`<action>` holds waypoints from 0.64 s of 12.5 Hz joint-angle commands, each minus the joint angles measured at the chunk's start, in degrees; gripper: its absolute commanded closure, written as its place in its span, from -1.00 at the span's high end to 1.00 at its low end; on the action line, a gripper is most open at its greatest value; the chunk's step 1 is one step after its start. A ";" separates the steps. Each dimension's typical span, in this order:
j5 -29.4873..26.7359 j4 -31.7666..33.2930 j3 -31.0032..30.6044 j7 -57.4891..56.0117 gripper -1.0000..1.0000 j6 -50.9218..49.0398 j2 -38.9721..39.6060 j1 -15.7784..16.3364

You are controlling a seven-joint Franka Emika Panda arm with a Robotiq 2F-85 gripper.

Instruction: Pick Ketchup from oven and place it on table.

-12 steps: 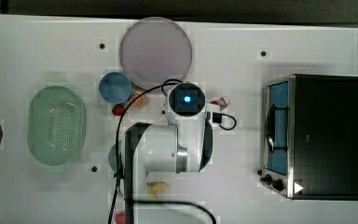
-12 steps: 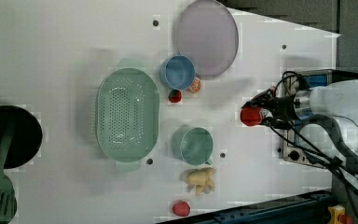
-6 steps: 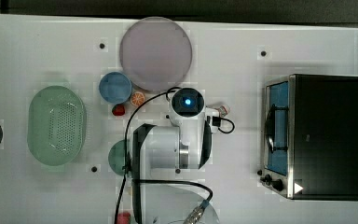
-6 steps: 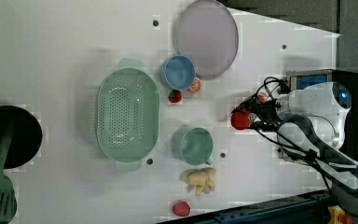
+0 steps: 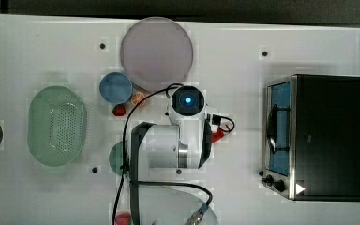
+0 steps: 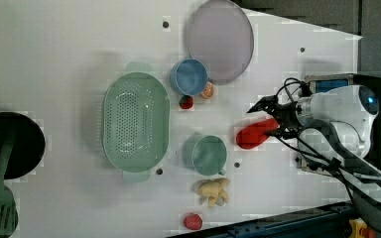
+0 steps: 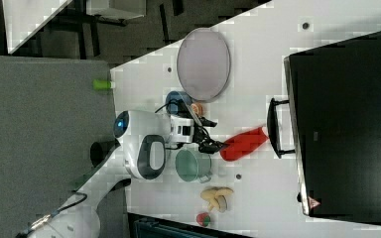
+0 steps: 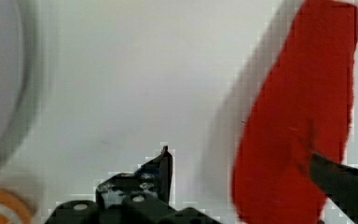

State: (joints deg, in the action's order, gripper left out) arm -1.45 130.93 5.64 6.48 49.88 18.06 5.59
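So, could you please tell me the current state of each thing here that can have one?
Red plastic ketchup bottle: lying on its side on the white table, out of the oven.
Black and silver toaster oven: door shut.
Pincer: open, nothing between its fingers.
Teal mug: upright.
Blue bowl: upright.

No legible text, brand or number. A small triangular warning sign is on the oven (image 5: 328,136) top, at the top view's lower corner; its symbol is unreadable.
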 commanded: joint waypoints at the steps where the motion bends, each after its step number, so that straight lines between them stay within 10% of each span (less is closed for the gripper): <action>1: 0.71 -4.68 -0.56 2.85 1.00 -3.74 -9.40 -1.22; 8: 0.89 -25.13 -0.45 2.84 1.00 -35.52 -20.14 -1.29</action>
State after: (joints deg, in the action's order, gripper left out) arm 0.13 104.86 5.21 7.50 16.04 -2.65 4.98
